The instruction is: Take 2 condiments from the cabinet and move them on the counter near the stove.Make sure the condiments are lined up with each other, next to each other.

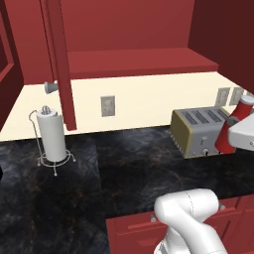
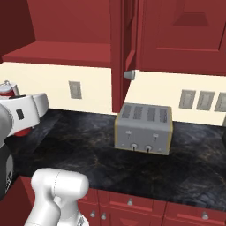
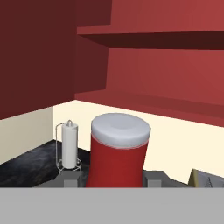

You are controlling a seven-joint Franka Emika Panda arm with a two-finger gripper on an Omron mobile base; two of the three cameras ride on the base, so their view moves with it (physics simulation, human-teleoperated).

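Note:
My gripper (image 3: 113,178) is shut on a slim red condiment bottle (image 3: 117,155) with a white cap, one finger (image 3: 70,177) on each side of its body. Seen from the left base, the bottle (image 1: 227,139) hangs tilted above the black counter (image 1: 124,163), right beside the toaster, with the gripper (image 1: 233,130) around its middle. From the right base, the bottle (image 2: 20,130) and gripper (image 2: 24,115) are at the far left. The dark red cabinet (image 1: 134,62) stands open above, its inner shelf bare where I can see it. The stove is out of view.
A steel-and-yellow toaster (image 1: 201,131) sits on the counter against the cream wall. A paper towel holder (image 1: 51,136) stands at the left. An open cabinet door (image 1: 62,64) hangs edge-on over the counter. Red drawers (image 1: 144,228) run below the counter edge.

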